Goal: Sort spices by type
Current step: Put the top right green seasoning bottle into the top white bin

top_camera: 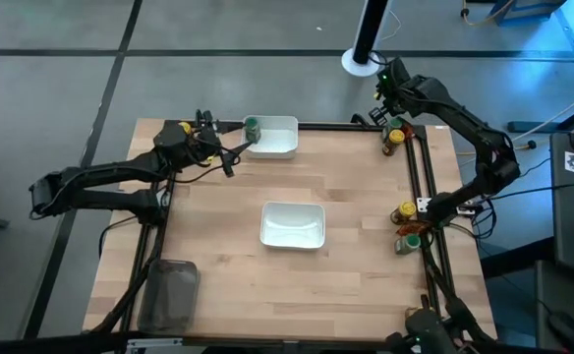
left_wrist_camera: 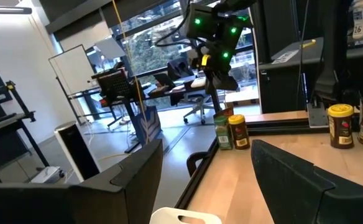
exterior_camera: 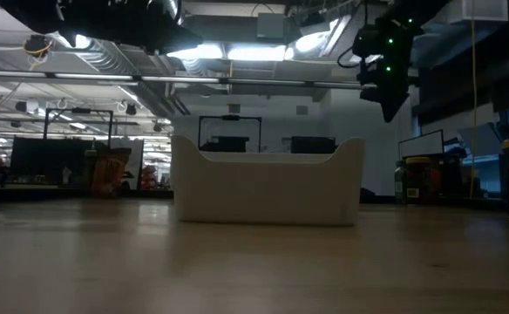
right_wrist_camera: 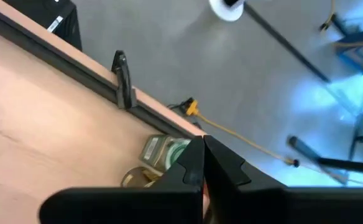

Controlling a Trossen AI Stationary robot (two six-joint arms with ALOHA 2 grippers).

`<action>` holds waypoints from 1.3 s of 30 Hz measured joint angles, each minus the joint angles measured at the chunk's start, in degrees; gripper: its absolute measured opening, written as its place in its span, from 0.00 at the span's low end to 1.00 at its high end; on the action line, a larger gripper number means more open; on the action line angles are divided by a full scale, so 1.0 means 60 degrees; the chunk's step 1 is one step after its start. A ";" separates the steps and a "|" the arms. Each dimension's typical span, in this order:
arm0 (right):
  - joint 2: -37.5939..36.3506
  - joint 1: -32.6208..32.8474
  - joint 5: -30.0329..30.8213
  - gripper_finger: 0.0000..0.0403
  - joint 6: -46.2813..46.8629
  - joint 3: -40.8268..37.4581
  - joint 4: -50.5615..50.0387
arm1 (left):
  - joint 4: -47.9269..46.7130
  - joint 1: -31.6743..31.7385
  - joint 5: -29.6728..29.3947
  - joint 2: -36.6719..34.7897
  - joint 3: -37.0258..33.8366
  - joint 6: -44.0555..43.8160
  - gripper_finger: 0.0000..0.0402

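A green-capped jar (top_camera: 253,127) is seen below the tips of the left gripper (top_camera: 245,139), inside the far white bowl (top_camera: 277,138) at its left side; the jaws are parted and empty. The right gripper (top_camera: 385,87), jaws closed together on nothing, is held above the pair of jars (top_camera: 395,136) at the surface's far right corner, well right of that bowl. That pair lies almost straight below the right jaws, standing upright, so a downward reach with parted jaws is judged to be needed; two more jars (top_camera: 406,226) wait farther along the right edge.
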 joint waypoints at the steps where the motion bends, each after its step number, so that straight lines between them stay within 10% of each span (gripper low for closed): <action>1: 0.0020 0.0003 -0.0017 0.02 0.0116 -0.0006 -0.0011 | -0.0002 0.0000 0.0000 0.0000 0.0000 0.0000 0.59; 14: 0.0785 0.0018 -0.1119 0.32 0.0575 -0.0017 -0.1016 | 0.0002 0.0000 -0.0004 0.0000 0.0004 -0.0011 0.59; 22: 0.1144 0.0025 0.0086 0.51 0.0568 -0.0028 -0.1043 | 0.0002 0.0000 -0.0004 0.0004 0.0004 -0.0011 0.59; 39: 0.1224 -0.0198 -0.0599 0.53 0.1100 -0.0103 -0.0873 | 0.0013 0.0000 -0.0004 0.0011 0.0004 -0.0050 0.59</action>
